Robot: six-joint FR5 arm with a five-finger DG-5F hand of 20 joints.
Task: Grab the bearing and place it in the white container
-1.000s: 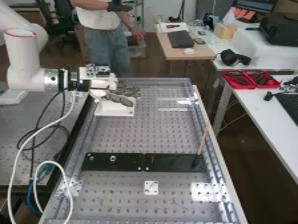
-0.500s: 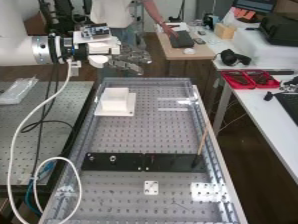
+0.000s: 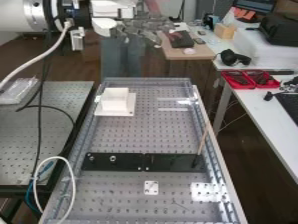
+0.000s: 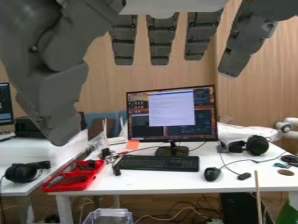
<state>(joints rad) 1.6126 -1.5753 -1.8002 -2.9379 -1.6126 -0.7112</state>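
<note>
Perforated bench (image 3: 126, 132), white container (image 3: 115, 99) apparently below, apart from robot hand (image 3: 141, 26)

My hand (image 3: 148, 26) had blocky, dark grey fingers (image 4: 161, 37) and a bulky thumb (image 4: 53, 100) with small dark screws (image 4: 33, 49). Behind the hand, I wore white casing (image 3: 113, 10), a black collar (image 3: 80, 18), then a silvery ring (image 3: 33, 16) ahead of my white arm (image 3: 10, 17). A white cable (image 3: 38, 58) ran from that collar.

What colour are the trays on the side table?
Red; the trays show best in the high view.
</note>
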